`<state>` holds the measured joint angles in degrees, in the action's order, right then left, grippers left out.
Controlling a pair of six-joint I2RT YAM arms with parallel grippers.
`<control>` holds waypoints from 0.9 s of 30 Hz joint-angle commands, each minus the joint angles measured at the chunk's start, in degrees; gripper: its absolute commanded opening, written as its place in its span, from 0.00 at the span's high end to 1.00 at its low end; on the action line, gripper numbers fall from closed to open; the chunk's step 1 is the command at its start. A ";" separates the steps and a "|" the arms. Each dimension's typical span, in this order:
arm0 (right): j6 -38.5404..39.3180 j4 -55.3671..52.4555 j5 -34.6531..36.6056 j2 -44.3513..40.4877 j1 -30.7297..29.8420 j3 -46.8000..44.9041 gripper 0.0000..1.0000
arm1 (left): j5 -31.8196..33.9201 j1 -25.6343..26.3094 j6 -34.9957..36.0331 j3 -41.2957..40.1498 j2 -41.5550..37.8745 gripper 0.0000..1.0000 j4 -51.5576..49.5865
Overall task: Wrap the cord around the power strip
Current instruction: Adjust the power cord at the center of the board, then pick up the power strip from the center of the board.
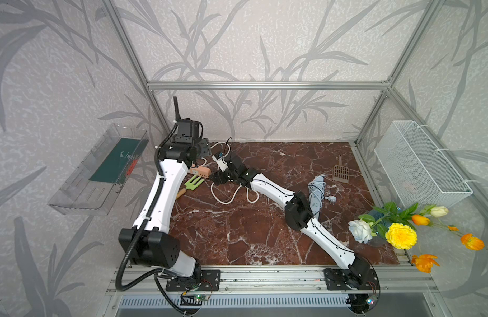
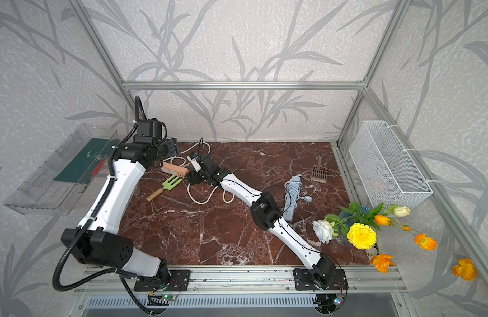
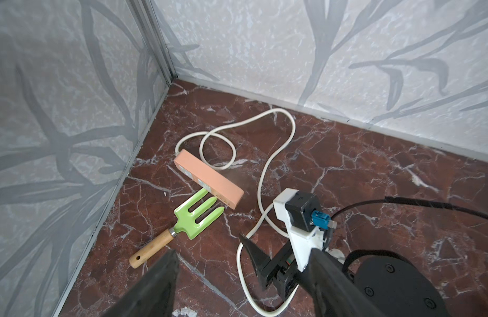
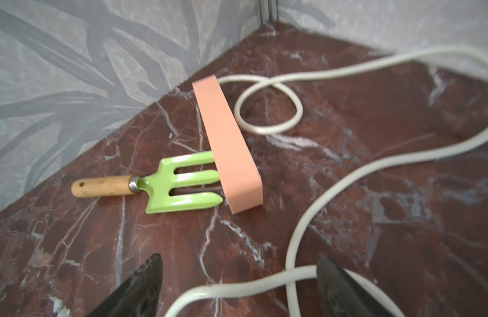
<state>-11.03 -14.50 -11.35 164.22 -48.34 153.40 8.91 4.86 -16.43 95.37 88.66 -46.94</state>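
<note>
Spot peach power strip (image 4: pixel 229 148) near back-left corner of marble surface (image 1: pixel 237 236), tipped on its side, sockets facing green garden fork (image 4: pixel 182 181), tines touching it. White cord (image 4: pixel 333 189) not wrapped at all: one small loop just behind the strip, the rest snaking loose toward the front.

Right claw (image 4: pixel 237 258) released, low over the surface, cord lying between its fingers close to one, not pinched. Left claw (image 1: pixel 203 146) released too, empty, hovering above the strip.

Judged step: take hold of cord for the first turn.
- Centre right claw on the cord before closing, not on the finger edge.
- Pin the strip with left claw first, else likely to slide or roll.
- Lead the cord around the strip's length under light tension.
- Steer clear of the fork.
- Mind both arms crowding that corner.
</note>
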 commanded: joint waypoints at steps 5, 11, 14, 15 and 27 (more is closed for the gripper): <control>0.57 19.66 3.83 -25.11 1.62 -37.07 0.13 | 1.18 -4.43 -6.62 0.69 13.74 0.23 -1.65; 1.19 26.59 5.31 -37.90 2.81 -55.35 0.13 | -1.38 -6.00 -7.39 14.49 29.06 0.22 -10.17; 1.69 28.19 6.07 -41.40 2.81 -59.93 0.13 | -0.58 -6.52 -6.96 18.34 34.03 0.22 -13.43; 1.71 28.77 6.25 -42.33 2.79 -61.19 0.13 | -0.30 -6.65 -6.87 18.05 34.57 0.22 -13.51; 0.35 31.19 6.24 -46.74 2.73 -68.65 0.14 | 0.80 -7.54 -6.12 25.82 44.80 0.18 -17.66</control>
<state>-10.07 14.92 -5.89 120.49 -45.43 85.69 7.92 -2.22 -22.06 119.11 131.66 -60.10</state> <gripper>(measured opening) 0.859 0.818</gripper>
